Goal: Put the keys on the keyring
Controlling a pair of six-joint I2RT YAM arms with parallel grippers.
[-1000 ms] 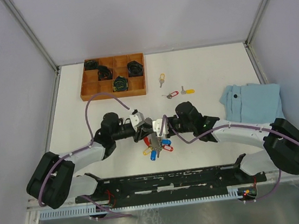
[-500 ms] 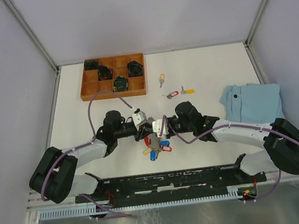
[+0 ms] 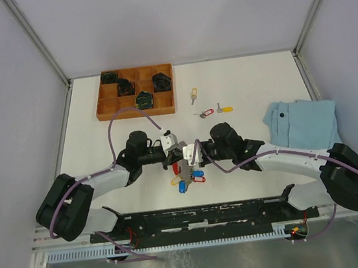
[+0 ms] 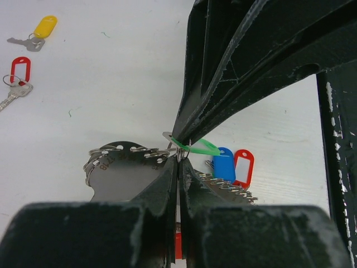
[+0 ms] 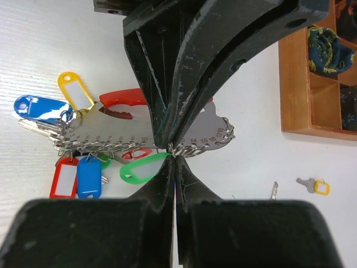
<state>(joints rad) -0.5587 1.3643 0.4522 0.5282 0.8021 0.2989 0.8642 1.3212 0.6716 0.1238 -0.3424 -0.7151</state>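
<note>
The keyring (image 3: 185, 172) is held above the white tabletop (image 3: 251, 79) near its near edge, midway across, between the two arms' tips; it is a flat grey metal plate (image 5: 139, 134) with a scalloped rim, stamped numbers and small wire rings through its holes, with a red curved plastic piece (image 5: 124, 100) on top. Glossy oblong tags fan out from it: blue (image 5: 89, 177), red (image 5: 64, 177), yellow (image 5: 75, 89) and a green tag (image 4: 195, 146).

The right jaws are clamped on the plate's rim just above the green tag. The left jaws are pressed together tip to tip at a small wire ring (image 4: 179, 156) on that same spot; whether they grip it cannot be told. The black, scuffed fingers of both arms meet there nose to nose, leaving almost no room between them.

Three loose keys (image 3: 206, 113), silver with yellow and red tags, lie well apart from the keyring toward the far side; open tabletop stretches beyond them. A wooden tray (image 3: 100, 107) with square compartments holding dark rolled items sits at the far left; a rumpled blue cloth (image 3: 302, 122) lies by the right edge.
</note>
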